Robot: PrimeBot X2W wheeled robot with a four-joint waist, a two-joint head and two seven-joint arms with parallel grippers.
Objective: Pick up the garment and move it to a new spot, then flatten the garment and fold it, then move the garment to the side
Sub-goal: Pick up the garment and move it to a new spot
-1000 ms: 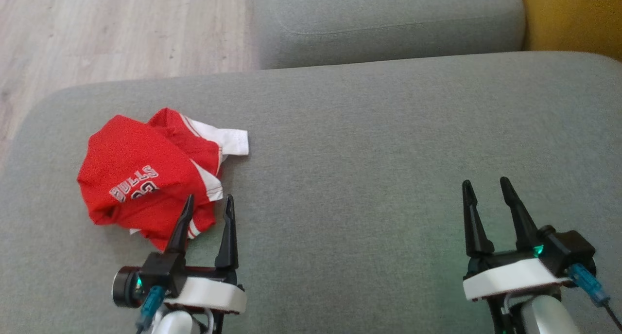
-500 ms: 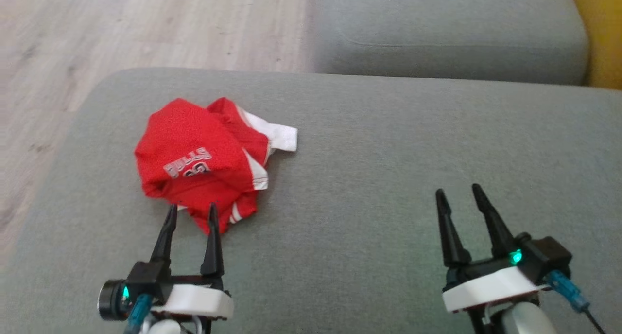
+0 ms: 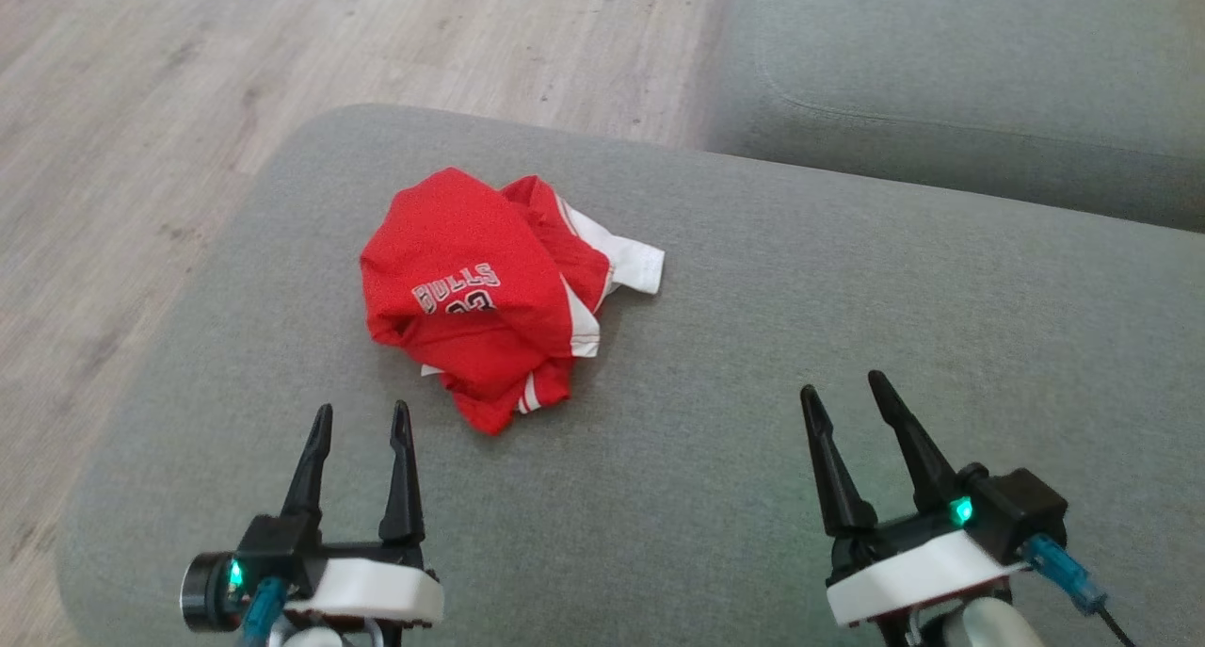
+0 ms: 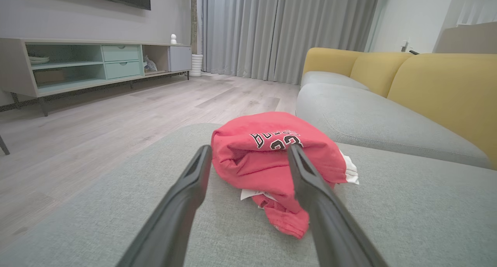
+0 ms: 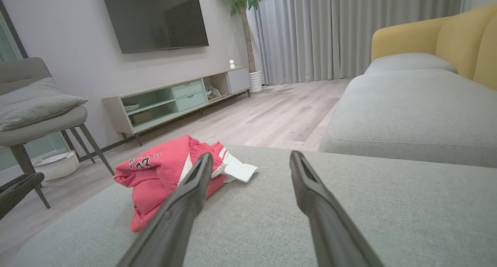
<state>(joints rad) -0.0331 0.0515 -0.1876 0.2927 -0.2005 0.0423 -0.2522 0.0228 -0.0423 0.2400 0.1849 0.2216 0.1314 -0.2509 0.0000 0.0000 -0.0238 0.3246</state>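
A crumpled red garment [image 3: 485, 294] with white trim and "BULLS" lettering lies in a heap on the grey cushion [image 3: 753, 346], toward its far left. In the left wrist view the garment [image 4: 271, 154] sits just past my fingers. My left gripper [image 3: 362, 419] is open and empty, a short way in front of the heap's near edge. My right gripper [image 3: 843, 390] is open and empty over bare cushion, well to the right of the garment [image 5: 163, 173].
The cushion's rounded left edge drops to a wooden floor [image 3: 141, 110]. A second grey seat cushion [image 3: 988, 82] lies beyond, with yellow backrests [image 4: 438, 84]. A grey chair [image 5: 35, 111] and a TV cabinet [image 5: 174, 100] stand across the room.
The head camera has swung left, so the whole scene has shifted right in the picture. My left gripper has drawn back from the garment's near edge; the garment lies as before.
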